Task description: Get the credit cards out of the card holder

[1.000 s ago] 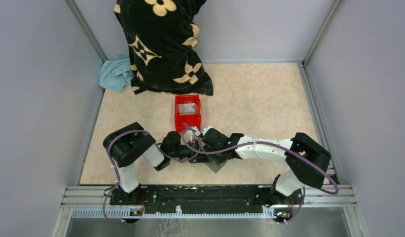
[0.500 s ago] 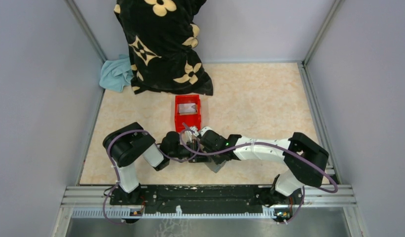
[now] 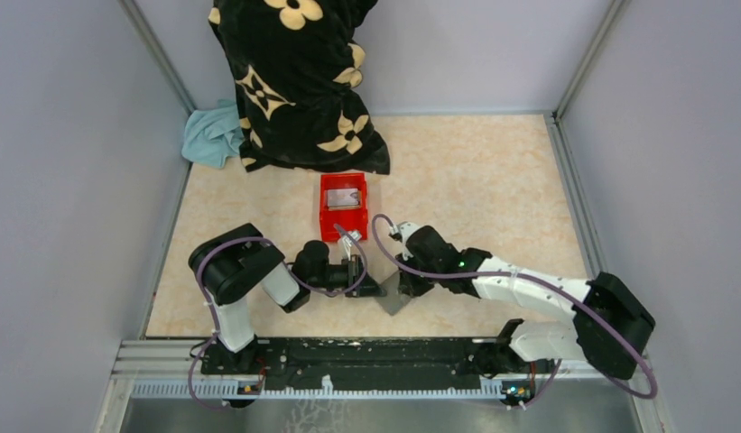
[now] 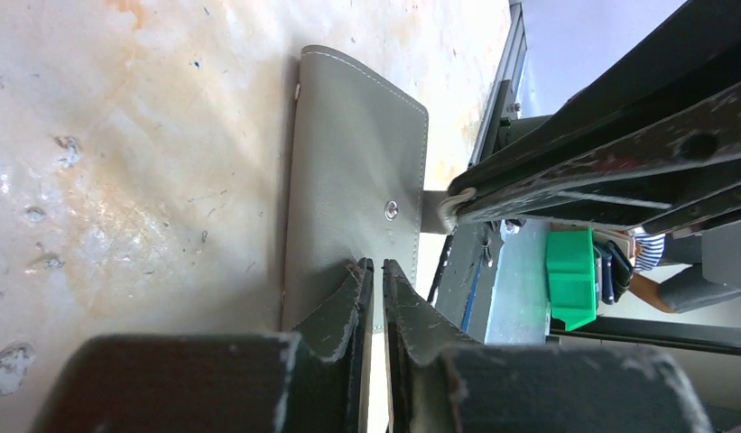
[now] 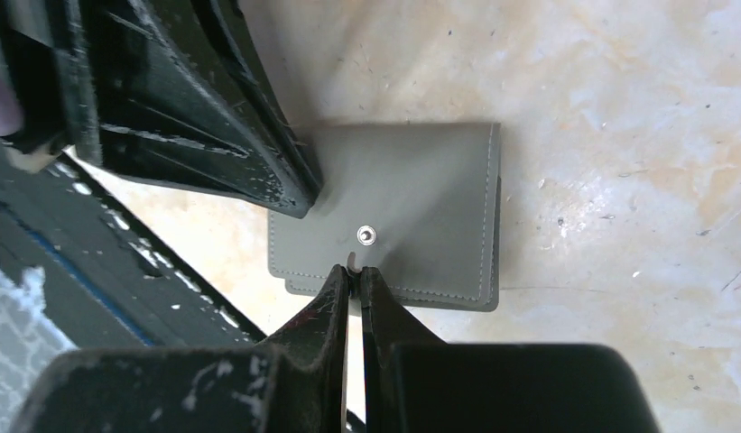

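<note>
The grey card holder [image 3: 398,299] [image 4: 348,153] [image 5: 430,198] lies folded shut on the table, snap stud facing up. My left gripper [image 3: 375,290] [image 4: 377,263] is nearly shut, and its tips rest on one edge of the holder; its fingers [image 5: 258,153] cover a corner. My right gripper [image 3: 404,288] [image 5: 355,269] is shut at the flap's edge just below the stud. A tiny pale sliver sits between its tips, and I cannot tell what it is. One silver-grey credit card [image 3: 346,198] lies in the red bin [image 3: 326,216]. No card shows at the holder.
A black flowered cushion [image 3: 299,81] and a blue cloth [image 3: 213,135] stand at the back left. The metal rail [image 3: 375,354] runs along the near edge, close in front of the holder. The right arm [image 4: 619,144] crosses the left wrist view.
The right gripper went from open to shut. Its arm swung to the right, while its tips rose a little and stayed by the holder's edge. The left arm stayed put.
</note>
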Motion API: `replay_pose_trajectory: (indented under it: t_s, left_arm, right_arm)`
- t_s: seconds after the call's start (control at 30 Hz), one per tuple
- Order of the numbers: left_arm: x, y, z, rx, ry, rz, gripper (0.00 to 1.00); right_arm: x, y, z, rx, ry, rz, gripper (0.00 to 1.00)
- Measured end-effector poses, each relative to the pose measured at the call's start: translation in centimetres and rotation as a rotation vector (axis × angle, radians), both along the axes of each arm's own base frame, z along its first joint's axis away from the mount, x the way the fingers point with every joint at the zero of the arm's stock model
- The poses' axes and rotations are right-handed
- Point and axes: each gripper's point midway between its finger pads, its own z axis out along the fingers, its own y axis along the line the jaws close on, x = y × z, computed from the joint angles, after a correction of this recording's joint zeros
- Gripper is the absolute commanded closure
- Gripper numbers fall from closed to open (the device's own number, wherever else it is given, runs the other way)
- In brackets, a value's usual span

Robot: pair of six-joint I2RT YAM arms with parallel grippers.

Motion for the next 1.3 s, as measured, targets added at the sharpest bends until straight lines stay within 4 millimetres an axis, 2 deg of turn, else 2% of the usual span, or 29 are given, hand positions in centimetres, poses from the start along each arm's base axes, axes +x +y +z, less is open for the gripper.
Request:
replay_pose_trajectory:
  t_s: [0.23,0.37,0.53,0.57,0.73,0.87,1.03,1.2,1.3]
  left_arm:
    - [0.1,-0.1,0.3,-0.021,0.003,0.0,0.84]
    - [0.1,-0.3,0.9,-0.041,-0.002,-0.007,0.61]
    - [0.2,-0.4,3.3,-0.069,-0.051,-0.012,0.44]
    - [0.3,-0.4,3.8,-0.07,-0.065,-0.013,0.43]
    - [1.6,-0.7,7.4,-0.071,-0.182,0.004,0.44]
    - [2.5,-0.7,8.7,-0.046,-0.249,0.02,0.49]
    - [2.5,-0.2,7.2,0.023,-0.239,0.022,0.67]
    - [2.4,0.0,6.2,0.052,-0.22,0.018,0.74]
    - [2.4,0.0,5.5,0.068,-0.203,0.015,0.77]
  right_arm:
    - [0.7,-0.3,2.1,0.104,-0.03,-0.04,1.0]
    - [1.5,-0.6,3.5,0.131,-0.075,-0.07,1.0]
    - [2.7,-0.3,5.8,0.15,-0.126,-0.076,1.0]
    - [3.0,-0.1,6.5,0.16,-0.142,-0.076,1.0]
    - [3.7,0.3,8.0,0.173,-0.181,-0.073,1.0]
    - [4.1,0.3,8.9,0.172,-0.195,-0.074,1.0]
    - [4.4,0.0,8.8,0.163,-0.202,-0.095,1.0]
    - [3.8,-1.4,6.1,0.112,-0.157,-0.15,1.0]
    - [3.1,-2.4,5.2,0.09,-0.124,-0.192,1.0]
